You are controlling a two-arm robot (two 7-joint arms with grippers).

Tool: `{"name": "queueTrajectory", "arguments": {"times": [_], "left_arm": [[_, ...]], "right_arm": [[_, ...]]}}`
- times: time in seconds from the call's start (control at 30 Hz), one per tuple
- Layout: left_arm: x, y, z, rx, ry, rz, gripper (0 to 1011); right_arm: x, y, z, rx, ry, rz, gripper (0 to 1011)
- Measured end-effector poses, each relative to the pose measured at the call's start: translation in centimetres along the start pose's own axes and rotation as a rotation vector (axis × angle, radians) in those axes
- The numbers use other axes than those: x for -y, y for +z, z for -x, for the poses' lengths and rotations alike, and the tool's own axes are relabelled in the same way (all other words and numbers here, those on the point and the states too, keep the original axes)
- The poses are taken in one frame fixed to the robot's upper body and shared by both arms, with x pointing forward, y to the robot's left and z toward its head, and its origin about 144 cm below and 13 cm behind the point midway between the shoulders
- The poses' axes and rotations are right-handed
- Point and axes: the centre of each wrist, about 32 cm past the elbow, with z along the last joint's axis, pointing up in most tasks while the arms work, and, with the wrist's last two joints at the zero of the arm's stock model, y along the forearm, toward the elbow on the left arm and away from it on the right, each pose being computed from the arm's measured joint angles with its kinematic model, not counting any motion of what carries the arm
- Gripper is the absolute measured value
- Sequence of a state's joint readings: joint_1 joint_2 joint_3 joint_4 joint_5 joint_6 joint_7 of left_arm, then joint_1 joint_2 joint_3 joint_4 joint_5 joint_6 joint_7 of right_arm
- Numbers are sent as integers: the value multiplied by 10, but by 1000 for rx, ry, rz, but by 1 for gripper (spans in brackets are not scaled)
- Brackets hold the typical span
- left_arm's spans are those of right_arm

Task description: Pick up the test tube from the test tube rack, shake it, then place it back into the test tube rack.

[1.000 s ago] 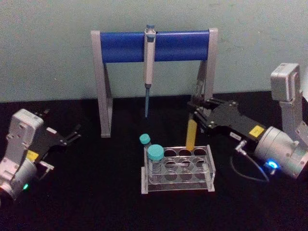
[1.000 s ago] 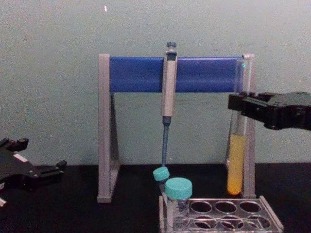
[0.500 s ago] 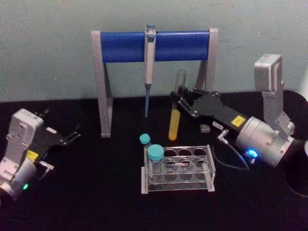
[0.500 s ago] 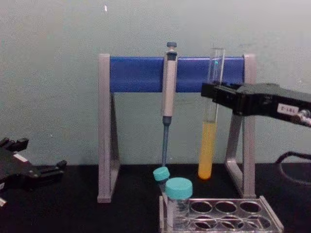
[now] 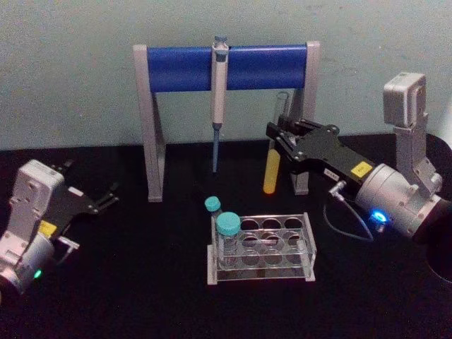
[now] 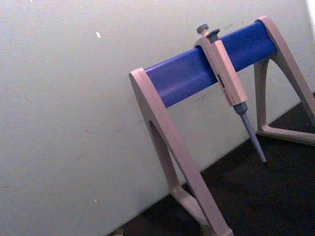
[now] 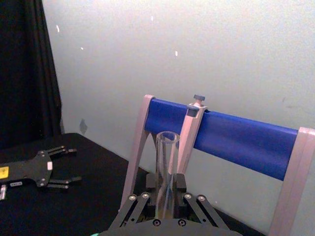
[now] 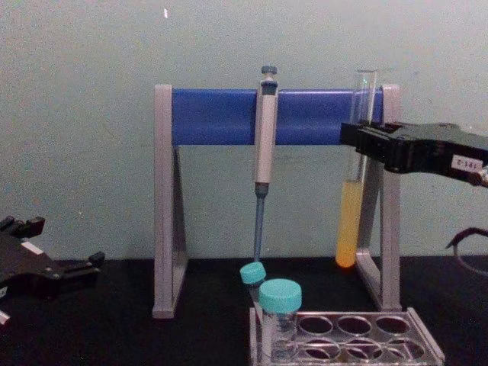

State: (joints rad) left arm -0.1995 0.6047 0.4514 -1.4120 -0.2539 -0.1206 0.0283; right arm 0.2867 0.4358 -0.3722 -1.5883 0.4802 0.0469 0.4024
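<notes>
The right gripper (image 5: 277, 135) clamps the test tube (image 5: 272, 171) by its clear upper part, upright so nothing spills, raised behind the test tube rack (image 5: 310, 248); the left gripper (image 5: 107, 198) sits parked at the left, fingers apart

Black right end effector (image 5: 278, 137), silver wrist (image 5: 393, 199)

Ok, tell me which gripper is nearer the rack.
Right. The right gripper holds the test tube up above and behind the right end of the rack, shut on it. The left gripper sits open, farther off to the rack's left.
</notes>
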Motion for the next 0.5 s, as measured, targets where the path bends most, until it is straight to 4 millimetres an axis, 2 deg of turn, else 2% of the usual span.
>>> {"name": "queueTrajectory", "arguments": {"times": [0.5], "left_arm": [[0, 0, 0, 0, 0, 0, 1001]], "right_arm": [[6, 3, 1, 10, 31, 10, 229]]}}
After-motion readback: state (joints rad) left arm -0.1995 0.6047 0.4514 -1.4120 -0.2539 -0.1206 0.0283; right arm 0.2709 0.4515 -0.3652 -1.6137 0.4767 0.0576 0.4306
